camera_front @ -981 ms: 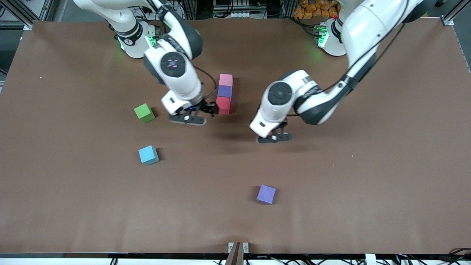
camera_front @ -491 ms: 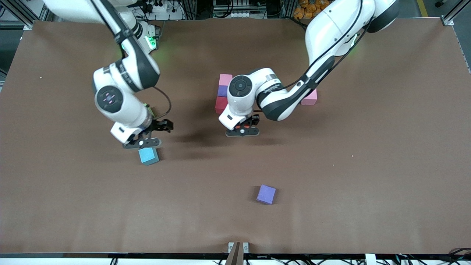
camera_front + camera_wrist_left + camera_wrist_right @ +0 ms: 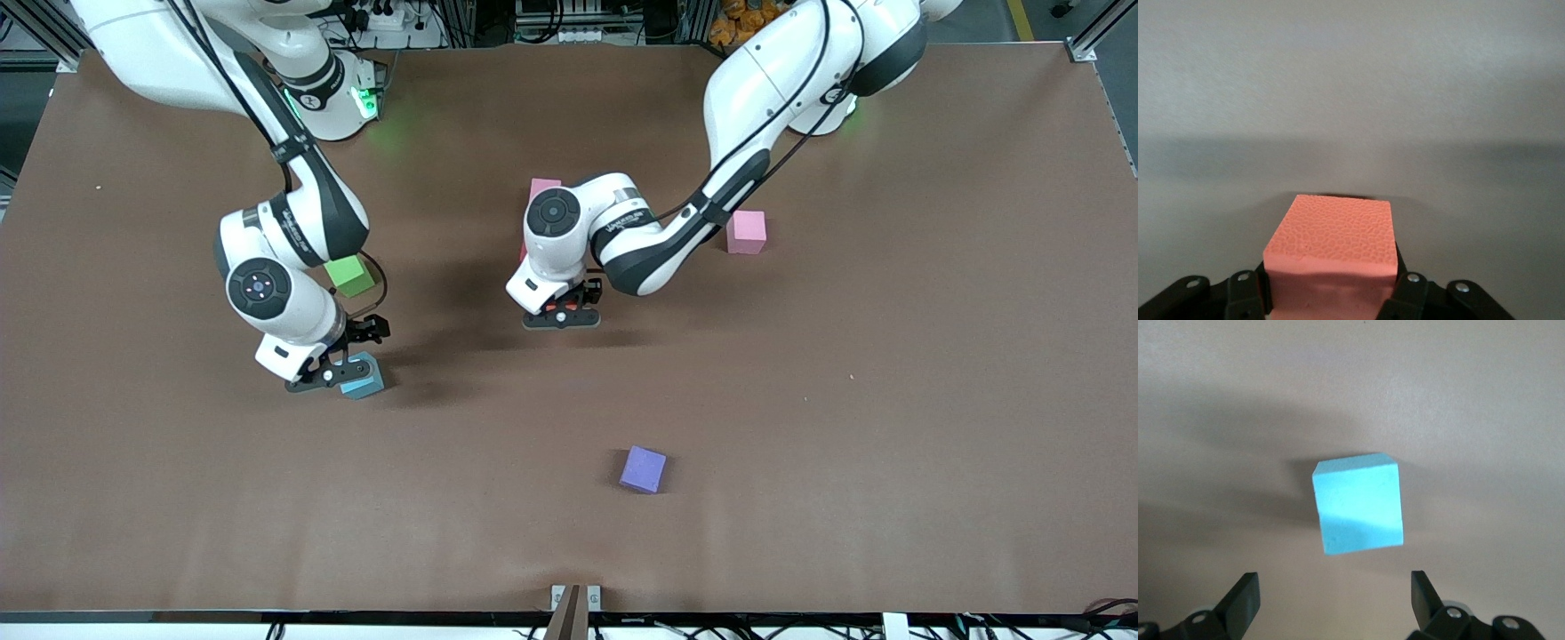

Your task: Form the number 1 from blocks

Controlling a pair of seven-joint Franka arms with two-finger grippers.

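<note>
My left gripper [image 3: 562,314] is shut on an orange block [image 3: 1331,233] and hangs over the table beside a column of blocks. My left arm hides most of that column, and only its pink block [image 3: 539,188] shows. In the left wrist view the left gripper [image 3: 1333,295] clamps the orange block on both sides. My right gripper [image 3: 336,371] is open, low over the light blue block [image 3: 364,380]. In the right wrist view the right gripper [image 3: 1335,600] has nothing between its fingers, and the light blue block [image 3: 1358,513] lies just ahead of the fingertips.
A green block [image 3: 350,275] lies close by my right arm's wrist. A second pink block [image 3: 746,232] sits toward the left arm's end of the table. A purple block [image 3: 643,468] lies alone, nearer the front camera. The brown table [image 3: 889,400] spreads around them.
My right arm swung from the column to the light blue block and dropped over it. My left arm carried the orange block toward the column, uncovering the second pink block.
</note>
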